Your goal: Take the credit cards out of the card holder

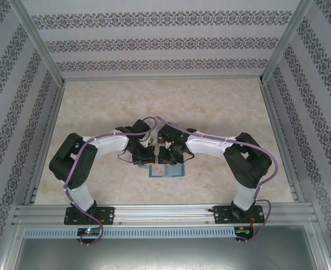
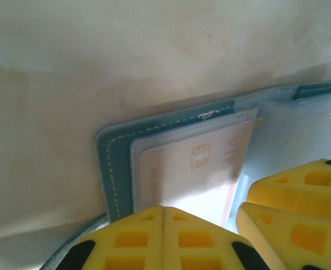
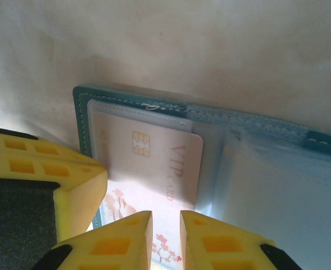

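Note:
The teal card holder [image 1: 172,171] lies open on the table between the two arms, its stitched edge [image 2: 112,169] [image 3: 82,121] showing in both wrist views. A pale credit card [image 2: 193,169] [image 3: 154,163] with a gold chip, "VIP CARD" lettering and a blossom print sits in its left clear pocket. My left gripper [image 1: 147,159] [image 2: 163,216] is shut, its yellow fingers pressed together at the card's near edge. My right gripper [image 1: 166,157] [image 3: 165,225] hovers just above the same card, its fingers a narrow gap apart with nothing between them.
The holder's right half is made of cloudy clear sleeves [image 3: 277,191]. The beige marbled table [image 1: 165,107] spreads behind the arms, fenced by aluminium rails and patterned walls [image 1: 19,84]. The two grippers crowd each other, with the right fingers [image 2: 294,194] beside the left ones.

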